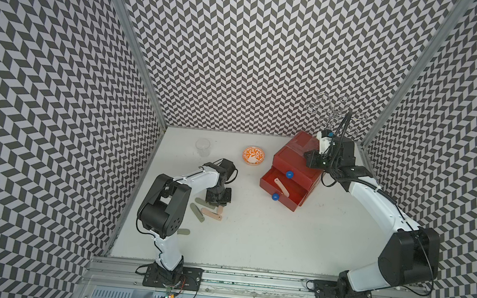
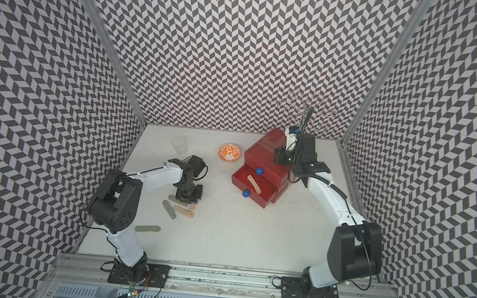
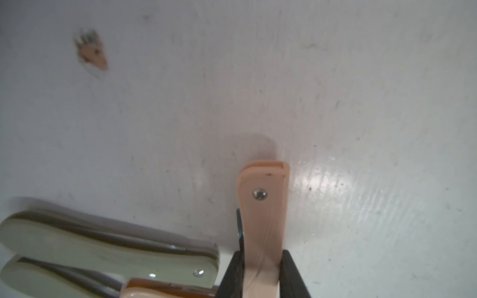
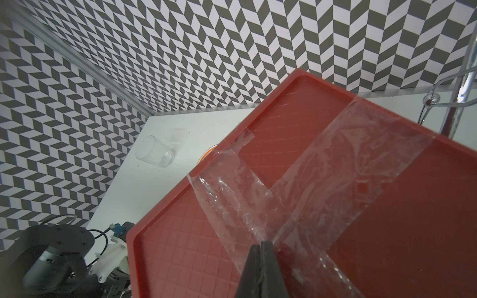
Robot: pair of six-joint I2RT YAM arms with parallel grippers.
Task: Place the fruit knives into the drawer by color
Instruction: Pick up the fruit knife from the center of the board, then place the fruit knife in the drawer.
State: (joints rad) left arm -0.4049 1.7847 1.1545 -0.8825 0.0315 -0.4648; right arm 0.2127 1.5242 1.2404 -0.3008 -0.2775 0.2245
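Right under the right claw (image 4: 261, 247), pinched shut on nothing, is the red drawer chest (image 1: 292, 164). Guessing it's pressing down to pin the chest to the desk (image 1: 252, 240). One drawer's open with a peach knife (image 1: 282, 186) inside. The left claw (image 3: 261, 258) clamps a second peach knife (image 3: 263, 206), probably headed there too, with grey-green knives (image 3: 103, 250) just beside it.

Left gripper (image 3: 260, 260): two black fingers (image 3: 293, 278), one pressed on each long edge of the held peach knife.
Held peach knife (image 3: 263, 219): slotted end points at the table, silver rivet near that end, thin dark blade edge along one side.
Grey-green knife (image 3: 103, 247): lies flat, rivet at the end near the gripper.
Second grey-green knife (image 3: 33, 276): close alongside, partly cut off.
Second peach knife (image 3: 165, 290): sliver only, against the grey-green pair.
Table (image 3: 258, 77): white, scuffed.
Chip (image 3: 91, 53): brown material exposed.
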